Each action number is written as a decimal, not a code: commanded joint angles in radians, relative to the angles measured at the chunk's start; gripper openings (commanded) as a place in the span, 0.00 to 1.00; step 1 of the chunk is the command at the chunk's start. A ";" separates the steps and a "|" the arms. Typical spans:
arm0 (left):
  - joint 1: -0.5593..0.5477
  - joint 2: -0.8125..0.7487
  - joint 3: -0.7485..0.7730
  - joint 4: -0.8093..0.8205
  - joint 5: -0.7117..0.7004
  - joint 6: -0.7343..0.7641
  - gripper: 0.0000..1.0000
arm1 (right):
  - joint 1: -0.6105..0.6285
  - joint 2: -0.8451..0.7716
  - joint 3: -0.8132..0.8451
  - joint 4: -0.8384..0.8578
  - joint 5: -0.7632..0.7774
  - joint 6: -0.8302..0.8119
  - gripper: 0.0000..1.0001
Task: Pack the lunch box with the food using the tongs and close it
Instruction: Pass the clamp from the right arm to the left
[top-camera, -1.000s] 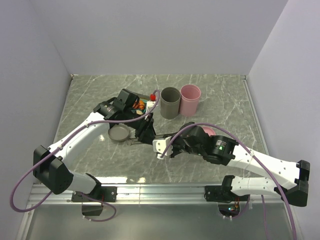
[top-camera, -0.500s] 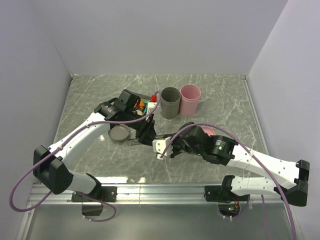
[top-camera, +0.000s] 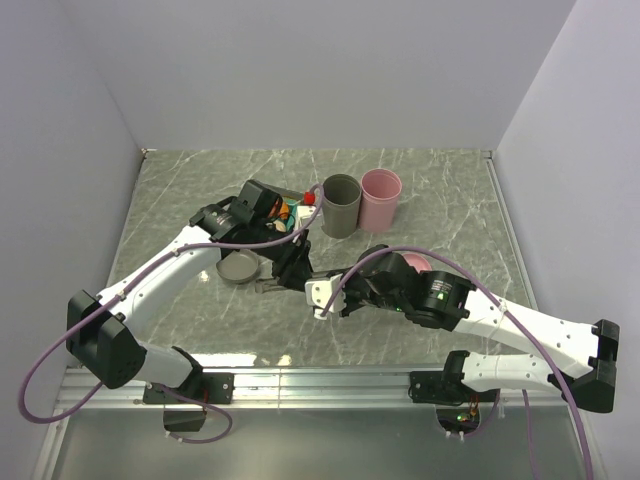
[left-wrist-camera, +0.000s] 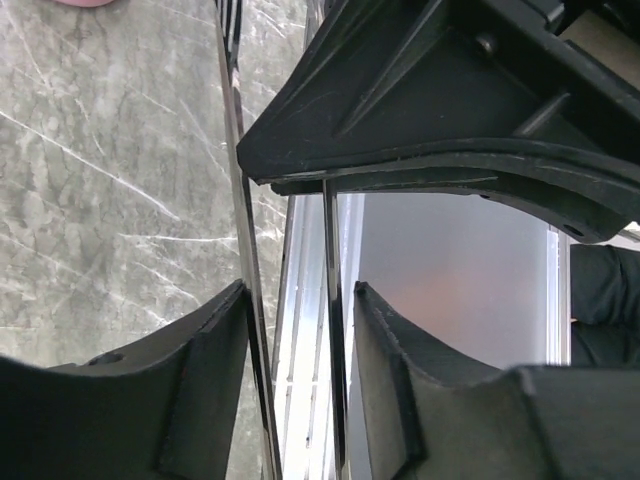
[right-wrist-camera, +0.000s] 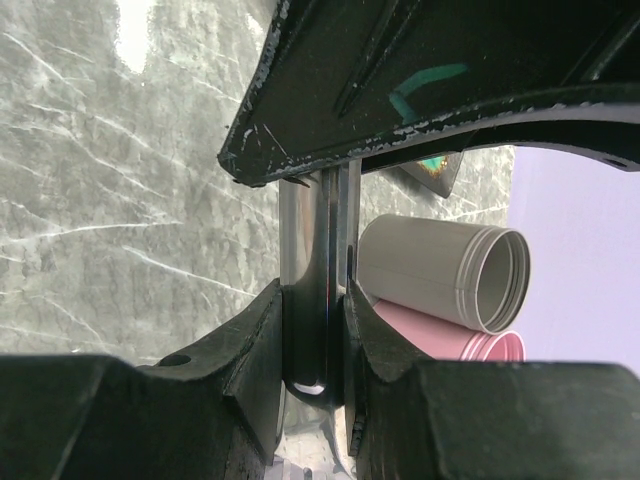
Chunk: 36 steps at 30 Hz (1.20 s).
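The silver tongs (left-wrist-camera: 331, 330) run between my two grippers, which face each other near the table's middle. My left gripper (left-wrist-camera: 298, 295) (top-camera: 292, 266) is half open around the two separate tong arms. In the right wrist view, my right gripper (right-wrist-camera: 315, 290) (top-camera: 319, 291) is shut on the tongs' (right-wrist-camera: 316, 250) joined end. Orange-red food chunks (top-camera: 283, 212) lie on the dark plate (top-camera: 294, 228) beyond the left wrist, partly hidden by it. A grey lunch box container (top-camera: 340, 205) and a pink one (top-camera: 381, 197) stand upright at the back. The tong tips are hidden.
A shallow grey round dish (top-camera: 238, 267) sits left of the grippers. A pink round piece (top-camera: 412, 263) shows under the right arm. A small red item (top-camera: 307, 192) lies by the plate. The metal rail (top-camera: 320, 380) runs along the near edge.
The left wrist has barely moved. The right arm has not moved, and both grippers still hold the tongs.
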<state>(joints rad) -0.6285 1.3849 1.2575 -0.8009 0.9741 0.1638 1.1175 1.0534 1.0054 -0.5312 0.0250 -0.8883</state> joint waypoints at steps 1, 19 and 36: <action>-0.023 -0.007 0.031 0.009 0.044 0.002 0.49 | 0.002 0.005 0.016 0.045 0.023 -0.001 0.00; 0.133 -0.026 0.059 -0.043 -0.014 0.002 0.40 | 0.002 -0.046 0.081 0.053 0.105 0.048 0.76; 0.377 -0.176 0.100 -0.176 -0.179 0.150 0.45 | -0.249 -0.147 0.165 -0.015 0.125 0.274 0.84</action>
<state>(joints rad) -0.2756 1.2533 1.3121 -0.9401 0.8429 0.2443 0.9192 0.9348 1.1133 -0.5270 0.1387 -0.6952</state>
